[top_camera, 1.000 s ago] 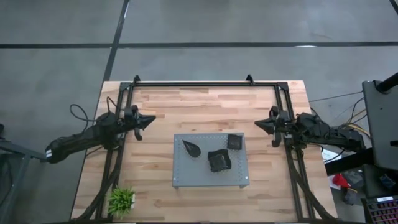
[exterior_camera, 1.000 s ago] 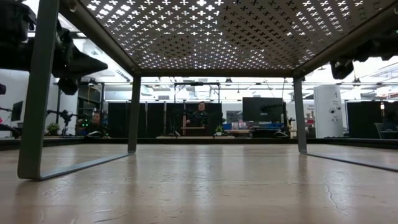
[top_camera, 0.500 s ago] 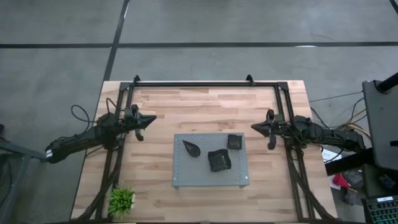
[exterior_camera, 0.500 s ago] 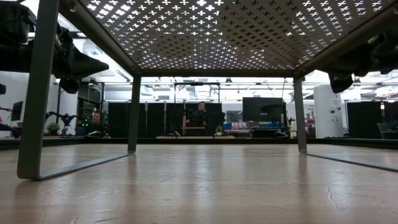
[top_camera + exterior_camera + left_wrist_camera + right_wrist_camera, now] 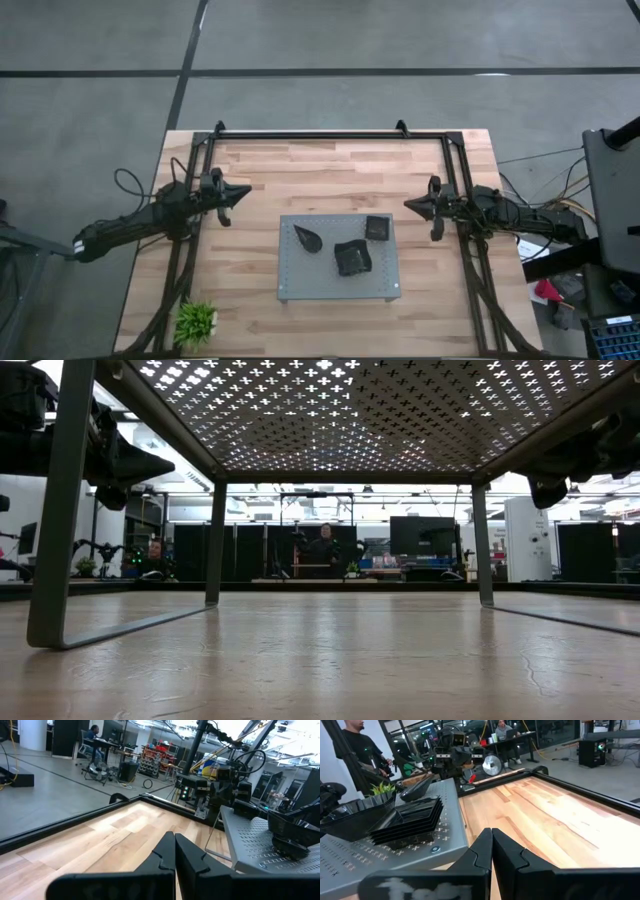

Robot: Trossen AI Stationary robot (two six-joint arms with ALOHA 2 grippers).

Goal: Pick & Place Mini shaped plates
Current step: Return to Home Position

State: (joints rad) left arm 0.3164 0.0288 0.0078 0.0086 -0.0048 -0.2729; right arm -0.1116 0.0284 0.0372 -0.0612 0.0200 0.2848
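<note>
On the wooden tabletop [image 5: 330,165] we have the grey perforated shelf [image 5: 296,278] in the middle. The left end effector [image 5: 243,191] is well off its left side and the right end effector [image 5: 409,204] near its right side, both with fingers pressed together and holding nothing. The mini shaped plates [image 5: 352,258] sit on the shelf: a large square stack at its middle, a smaller square stack [image 5: 377,228] toward its right edge, and the teardrop ones [image 5: 308,238] toward its left. To get home cleanly, we judge each arm should draw straight away from the shelf, slow and level, staying clear of its rim so nothing nudges the stacks.
</note>
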